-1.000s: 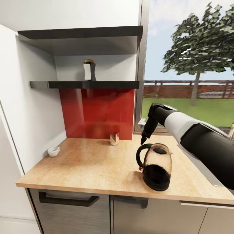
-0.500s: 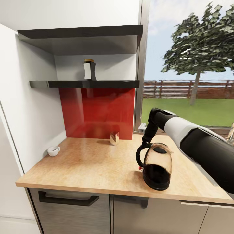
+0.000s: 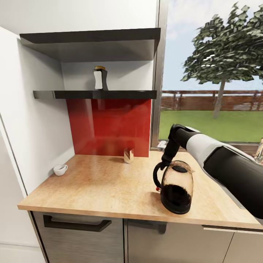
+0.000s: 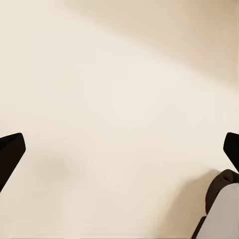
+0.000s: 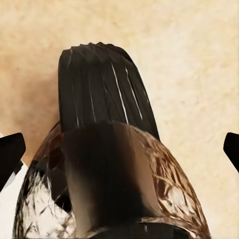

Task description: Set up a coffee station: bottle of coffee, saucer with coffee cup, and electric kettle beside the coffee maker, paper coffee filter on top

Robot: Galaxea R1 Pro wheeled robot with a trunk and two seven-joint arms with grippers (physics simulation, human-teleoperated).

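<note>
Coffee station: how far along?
Early. Nothing looks finished: the bottle of coffee is on the shelf, the coffee cup sits alone by the wall. In hand: the right gripper, fingers open, is at the electric kettle handle on the countertop. All placements remain.

I see a red backsplash [image 3: 109, 126], a window [image 3: 212, 73] with a tree [image 3: 223, 54] outside, and grey cabinets [image 3: 80, 233] below

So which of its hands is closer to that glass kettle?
The right hand: it hangs just above the kettle's black handle, fingers open. The left hand faces a plain pale surface, no kettle near.
</note>
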